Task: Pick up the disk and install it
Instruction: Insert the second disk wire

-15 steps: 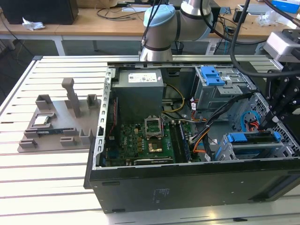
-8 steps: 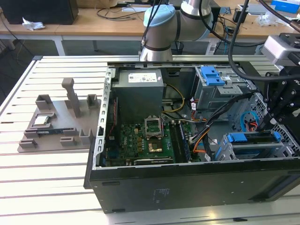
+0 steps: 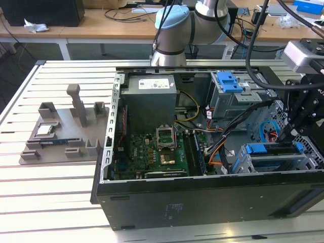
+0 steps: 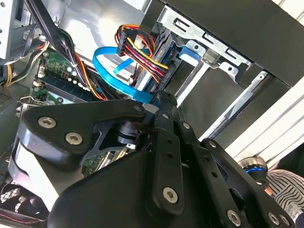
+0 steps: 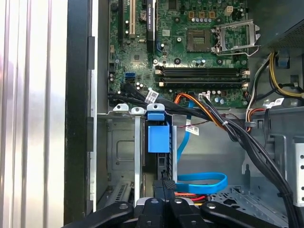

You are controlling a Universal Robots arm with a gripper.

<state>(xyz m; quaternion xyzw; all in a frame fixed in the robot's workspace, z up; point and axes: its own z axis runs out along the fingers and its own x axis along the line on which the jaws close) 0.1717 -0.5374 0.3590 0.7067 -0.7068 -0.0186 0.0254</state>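
Observation:
The disk (image 3: 272, 150) sits in the lower drive bay at the exterior view's right end of the open computer case (image 3: 202, 197), its blue bracket facing up. In the first wrist view the disk (image 5: 158, 137) stands edge-on in its metal slot, blue bracket end toward the motherboard. My gripper (image 3: 285, 137) reaches down from the exterior view's right. Its black fingertips are closed together at the disk's near end, with nothing between them, as both wrist views show: gripper (image 5: 164, 183), gripper (image 4: 161, 99). Whether the tips touch the disk I cannot tell. The blue bracket (image 4: 189, 52) shows beyond the fingertips.
Green motherboard (image 3: 162, 152) fills the case floor, a grey power supply box (image 3: 151, 98) behind it. A metal cage with blue handle (image 3: 229, 82) stands at the back. Blue flat cable (image 5: 202, 180) and bundled wires (image 5: 223, 123) run beside the bay. A grey fixture plate (image 3: 66, 132) lies outside.

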